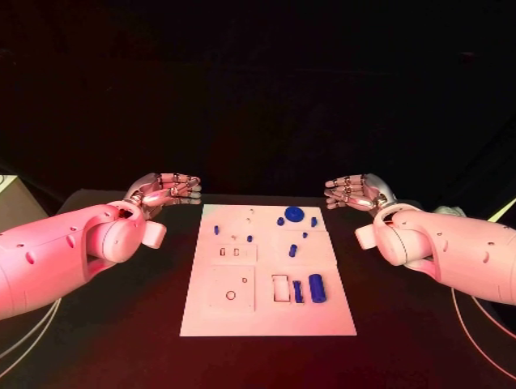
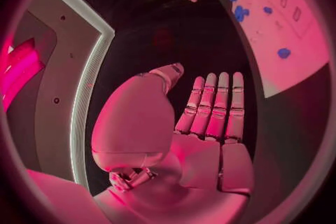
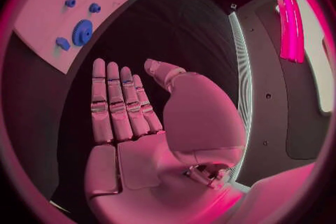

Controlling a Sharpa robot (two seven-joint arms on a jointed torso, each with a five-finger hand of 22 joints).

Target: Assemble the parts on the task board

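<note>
task board [image 1: 267, 312] bearing blue parts [image 1: 317, 288] (hands apart, empty)

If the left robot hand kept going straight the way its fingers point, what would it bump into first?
Probably nothing close. In its wrist view the left robot hand holds its fingers out flat over the dark space beyond the table's edge, with the task board off to one side. The way looks free there, though depth is hard to judge.
</note>
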